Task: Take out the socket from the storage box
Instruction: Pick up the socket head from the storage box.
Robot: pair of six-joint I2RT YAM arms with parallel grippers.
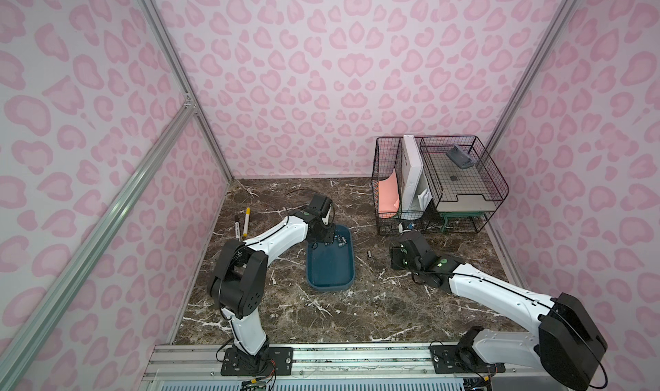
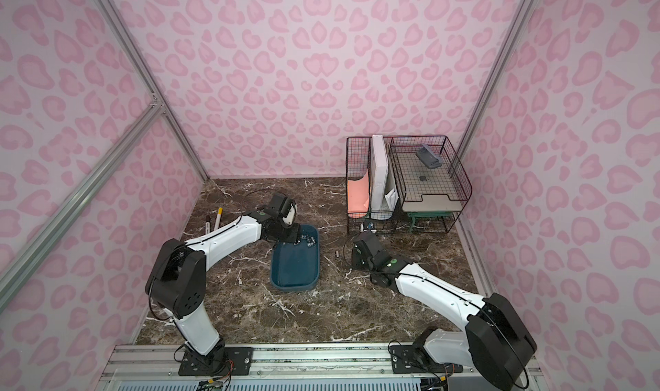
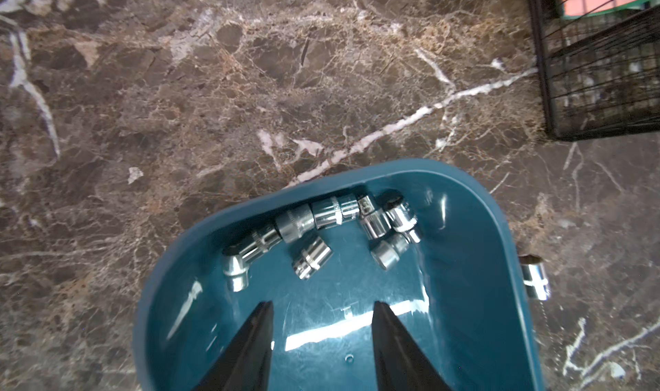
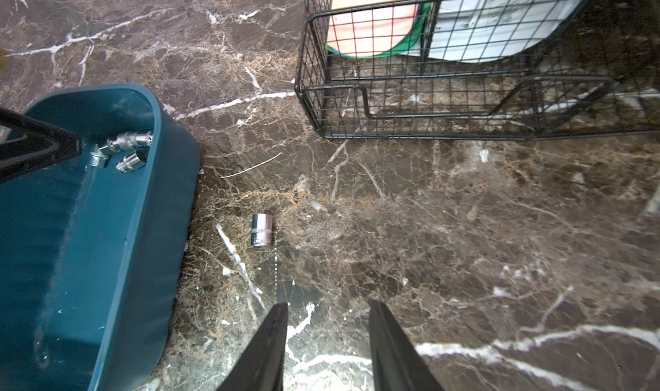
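In the far end of the box (image 3: pixel 464 300), several chrome sockets (image 3: pixel 321 225) on their sides, bunched against the curved wall, most of them touching. Nearest socket (image 3: pixel 311 258) a little apart from the row, closest to the left fingers (image 3: pixel 257 335). Judged mid-task: a loose socket (image 4: pixel 261 230) already out on the worktop (image 4: pixel 464 228), just beside the box, so by the look of it now reaching in for another. Left fingers parted, nothing between them, tips low over bare box floor, short of the cluster. Next move probably calls for easing forward, straddling the nearest socket across its round body, then closing squarely so as not to roll it or nudge its neighbours. Left arm (image 1: pixel 275 235) stretched out from its base, elbow raised, wrist bent down over the box. Right arm (image 1: pixel 482 285) low and reaching inward. Right fingers (image 4: pixel 271 346) likewise parted and empty, over the worktop near the loose socket, in front of the rack (image 4: pixel 428 96).
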